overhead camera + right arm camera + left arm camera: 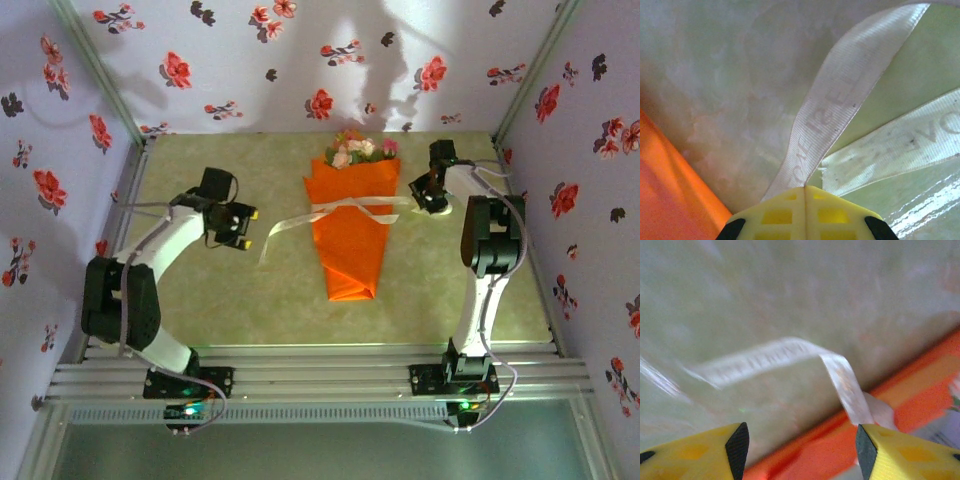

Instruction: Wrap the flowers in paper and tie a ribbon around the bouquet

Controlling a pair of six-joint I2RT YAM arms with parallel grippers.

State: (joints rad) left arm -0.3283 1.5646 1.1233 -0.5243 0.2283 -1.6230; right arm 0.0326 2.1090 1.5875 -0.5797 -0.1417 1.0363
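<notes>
The bouquet [350, 235] lies in the middle of the table as an orange paper cone, its point toward the arms. The flowers [357, 148] show pink and cream at its far, wide end. The ribbon [345, 208] crosses the cone, and its left tail trails over the mat to the left. My left gripper [250, 228] hovers open just left of that tail. In the left wrist view the ribbon [790, 352] passes the right finger, and the left gripper [802, 442] holds nothing above the paper [840, 450]. My right gripper [805, 187] is shut on the ribbon [840, 100], right of the cone [432, 203].
A green mat [220, 300] covers the table. Flower-print walls [60, 180] close in the left, back and right sides. An aluminium rail [320, 375] runs along the near edge by the arm bases. Another ribbon length [900, 145] lies flat on the mat under my right gripper.
</notes>
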